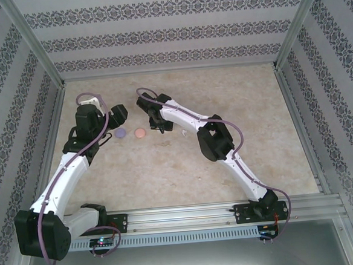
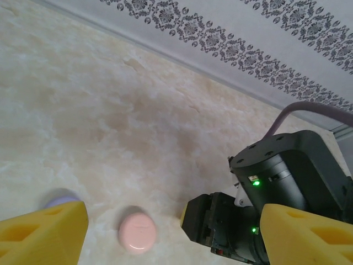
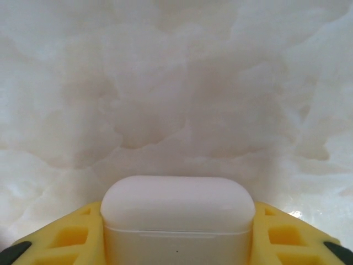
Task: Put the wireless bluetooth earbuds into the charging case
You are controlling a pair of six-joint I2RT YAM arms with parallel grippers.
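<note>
Right wrist view, nearest the lens: white charging case (image 3: 177, 212), upright, lid closed with the seam line showing across its front. It sits between the yellow fingers (image 3: 66, 237) of the right gripper (image 3: 176, 229). Both pads press flush against its sides, so the jaws are partly closed and clamped on the case. Pale marbled table (image 3: 176, 83) lies ahead of the tips.

Left wrist view: left gripper (image 2: 168, 226) has its jaws spread wide and holds nothing. A round pink case (image 2: 137, 231) lies on the table in the gap between the fingers (image 2: 44, 234), nearer the left one and touching neither. A purple case (image 2: 59, 197) peeks out just beyond the tip of the left finger, mostly hidden by it. The right arm's black wrist housing (image 2: 287, 176), green lights on, sits just past the right finger.

Overhead: a small pale speck (image 1: 184, 132) lies on the table behind the right jaws, beside the forearm. It is possibly an earbud, but it is too small to tell.
</note>
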